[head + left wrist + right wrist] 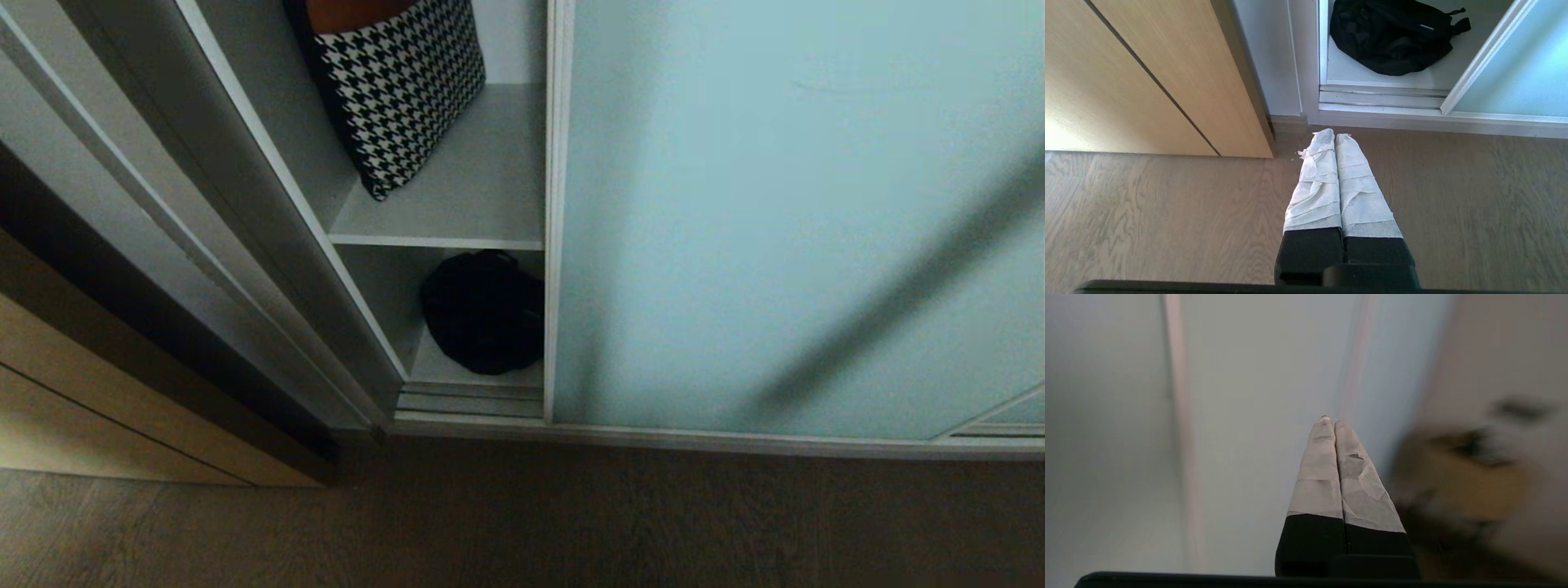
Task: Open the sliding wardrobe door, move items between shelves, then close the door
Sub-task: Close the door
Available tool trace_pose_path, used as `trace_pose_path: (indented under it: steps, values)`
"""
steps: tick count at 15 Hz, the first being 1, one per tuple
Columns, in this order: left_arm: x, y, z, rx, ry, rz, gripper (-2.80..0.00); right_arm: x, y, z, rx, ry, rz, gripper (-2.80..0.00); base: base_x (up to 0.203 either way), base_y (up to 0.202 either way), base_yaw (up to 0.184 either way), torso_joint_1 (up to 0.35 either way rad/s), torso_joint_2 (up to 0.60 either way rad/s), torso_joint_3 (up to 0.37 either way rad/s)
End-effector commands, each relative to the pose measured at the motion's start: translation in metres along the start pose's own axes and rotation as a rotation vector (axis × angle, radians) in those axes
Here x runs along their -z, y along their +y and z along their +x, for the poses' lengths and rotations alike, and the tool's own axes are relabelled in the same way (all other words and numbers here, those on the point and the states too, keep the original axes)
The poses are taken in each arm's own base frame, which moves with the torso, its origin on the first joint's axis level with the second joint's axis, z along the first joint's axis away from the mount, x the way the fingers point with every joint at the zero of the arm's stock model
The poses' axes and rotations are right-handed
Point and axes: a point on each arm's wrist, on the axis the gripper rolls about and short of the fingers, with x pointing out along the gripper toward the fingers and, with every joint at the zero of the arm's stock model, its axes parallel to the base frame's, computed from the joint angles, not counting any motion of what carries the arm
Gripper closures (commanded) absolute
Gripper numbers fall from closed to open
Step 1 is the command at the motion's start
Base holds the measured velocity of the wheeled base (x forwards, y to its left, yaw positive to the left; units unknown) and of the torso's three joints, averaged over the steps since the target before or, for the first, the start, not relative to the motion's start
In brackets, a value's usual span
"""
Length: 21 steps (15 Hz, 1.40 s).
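Note:
The sliding wardrobe door (775,229) of frosted blue-green glass covers the right side and leaves a narrow gap at the left. In the gap, a houndstooth cushion (400,90) leans on the upper of the shelves (473,196), and a black bag (482,314) lies on the bottom board (441,367). My left gripper (1335,136) is shut and empty, low over the floor short of the black bag (1392,36) and the door's edge (1515,77). My right gripper (1331,422) is shut and empty, its taped fingers before a pale blurred panel (1257,416). Neither gripper shows clearly in the head view.
A ridged silver floor track (469,402) runs under the opening. A tan wooden panel (82,408) stands left of the wardrobe's white side wall (269,245). Wooden floor (571,523) lies in front. A dark blurred streak (898,302) crosses the door's right part.

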Motion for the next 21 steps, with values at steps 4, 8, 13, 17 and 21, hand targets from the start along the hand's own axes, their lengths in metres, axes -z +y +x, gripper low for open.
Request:
trace_pose_path:
  steps: [4,8,13,17,21]
  values:
    - [0.000,0.000,0.000,-0.001,0.001,0.000,0.00,0.060,-0.030,0.038,-0.164,0.214,0.333,0.00,0.000,0.000,0.000,0.000,0.00,0.000]
    - [0.000,0.000,0.000,-0.001,0.001,0.000,0.00,0.082,-0.034,0.046,-0.280,0.377,0.603,0.00,0.000,0.000,0.000,0.000,0.00,0.000]
    - [0.000,0.000,0.000,-0.001,0.001,0.000,0.00,0.118,-0.047,0.056,-0.327,0.569,0.821,0.00,0.000,0.000,0.000,0.000,0.00,0.000]
    - [0.000,0.000,0.000,-0.001,0.001,0.000,0.00,0.148,-0.049,0.065,-0.317,0.621,0.860,0.00,0.000,0.000,0.000,0.000,0.00,0.000]
    - [0.000,0.000,0.000,-0.001,0.001,0.000,0.00,0.177,-0.038,0.067,-0.285,0.728,0.931,0.00,0.000,0.000,0.000,0.000,0.00,0.000]
